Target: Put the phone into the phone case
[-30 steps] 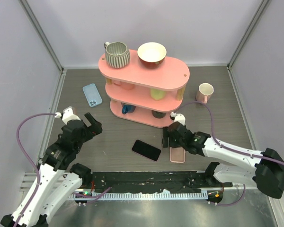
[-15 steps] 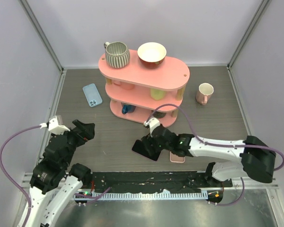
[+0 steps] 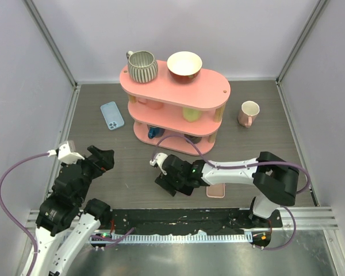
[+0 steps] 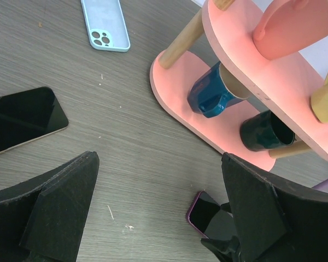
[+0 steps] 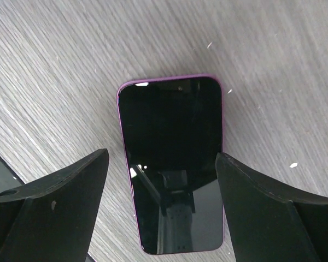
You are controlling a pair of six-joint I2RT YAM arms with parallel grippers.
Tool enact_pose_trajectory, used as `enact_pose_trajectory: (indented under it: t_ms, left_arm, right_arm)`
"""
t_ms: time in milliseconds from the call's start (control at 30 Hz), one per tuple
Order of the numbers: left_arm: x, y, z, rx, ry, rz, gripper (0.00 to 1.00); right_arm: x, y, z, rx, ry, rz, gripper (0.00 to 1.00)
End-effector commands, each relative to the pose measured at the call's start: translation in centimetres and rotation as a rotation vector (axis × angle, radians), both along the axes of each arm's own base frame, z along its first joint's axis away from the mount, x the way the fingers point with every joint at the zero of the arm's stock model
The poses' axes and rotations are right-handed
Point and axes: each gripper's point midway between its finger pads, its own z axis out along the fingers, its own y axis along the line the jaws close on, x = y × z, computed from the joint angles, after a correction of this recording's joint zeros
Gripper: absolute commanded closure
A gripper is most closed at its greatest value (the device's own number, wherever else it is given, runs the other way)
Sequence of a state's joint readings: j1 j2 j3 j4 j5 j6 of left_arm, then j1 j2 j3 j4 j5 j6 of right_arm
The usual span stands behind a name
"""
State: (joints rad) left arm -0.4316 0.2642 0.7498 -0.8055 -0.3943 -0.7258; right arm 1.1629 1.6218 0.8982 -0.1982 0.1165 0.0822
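Note:
A black phone with a purple rim (image 5: 172,158) lies flat, screen up, on the dark wood table. My right gripper (image 5: 163,164) is open, low over it, one finger on each side of its long edges. In the top view the right gripper (image 3: 169,181) hides most of the phone. The phone also shows in the left wrist view (image 4: 205,213). A pink phone case (image 3: 216,190) lies just right of it. A light blue case (image 3: 112,115) lies at the far left. My left gripper (image 3: 100,158) is open and empty at the left.
A pink three-tier shelf (image 3: 210,95) with mugs and a bowl stands at the back middle. A pink and white mug (image 3: 249,111) stands to its right. A second black phone (image 4: 22,117) shows at the left of the left wrist view.
My right arm has swung left from above the pink case to over the phone. My left arm rose a little about half a second ago and has held still since.

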Motion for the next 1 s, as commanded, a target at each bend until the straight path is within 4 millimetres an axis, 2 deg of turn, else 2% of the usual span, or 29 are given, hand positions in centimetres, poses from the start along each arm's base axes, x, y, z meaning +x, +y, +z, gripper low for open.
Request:
enact_pose_trajectory:
  t_ms: [0,267,667,967]
  left_arm:
    - [0.1,0.4,1.3,-0.006,-0.032,0.02,0.0]
    - [0.3,0.1,1.3,-0.008,-0.037,0.011,0.0]
    - [0.2,-0.3,1.4,-0.013,-0.043,-0.012,0.0]
    - [0.2,-0.3,1.4,-0.014,-0.044,-0.014,0.0]
  right_arm:
    - [-0.3,0.1,0.4,-0.031,-0.013,0.047,0.14]
    - [-0.6,-1.2,0.6,-0.073,-0.02,0.063,0.12]
    - [0.0,-1.6,1.6,-0.096,-0.063,0.081,0.11]
    - [-0.4,-2.4,0.5,-0.14,-0.044,0.103,0.1]
